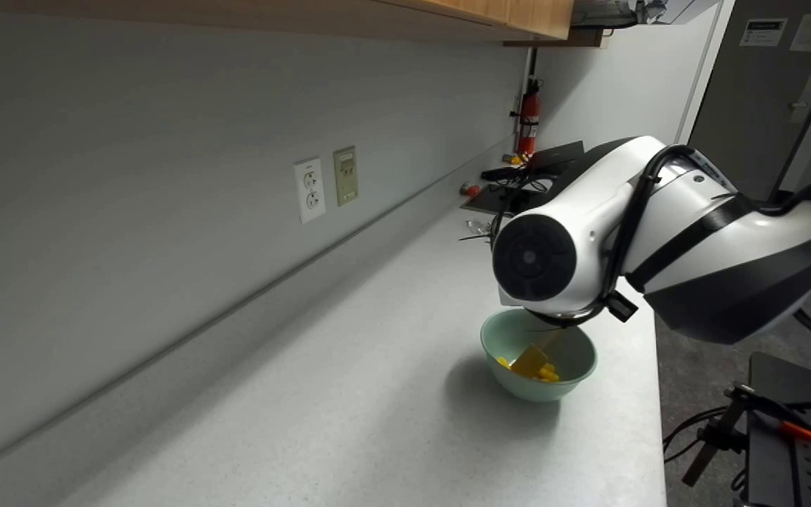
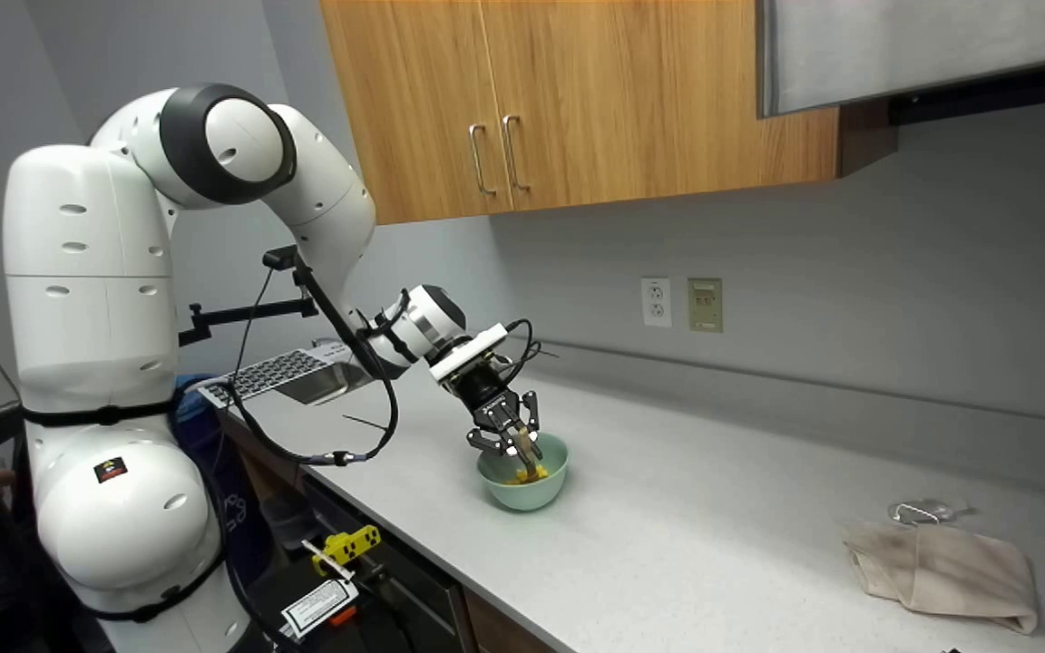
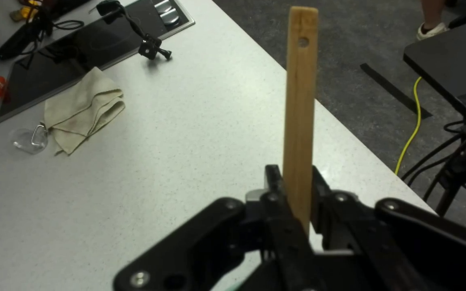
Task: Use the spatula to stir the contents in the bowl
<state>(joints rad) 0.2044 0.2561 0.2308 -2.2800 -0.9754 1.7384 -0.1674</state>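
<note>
Bowl [image 1: 539, 392], green, on bench [image 1: 342, 394]; contents [image 1: 548, 373], yellow, within, towards 6 o'clock in an exterior view. Spatula [image 1: 529, 360], grasped by end effector [image 3: 296, 176]: blade down in bowl, wooden handle [image 3: 300, 113] to 12 o'clock in wrist view. Cloth [image 3: 84, 109], folded, at 10 o'clock there

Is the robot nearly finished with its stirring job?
Done: the gripper already holds the spatula. In hand: its blade is inside the green bowl, by the yellow pieces; these pictures can't show whether it's moving. Left: probably stirring those separate pieces, then lifting the blade out.
</note>
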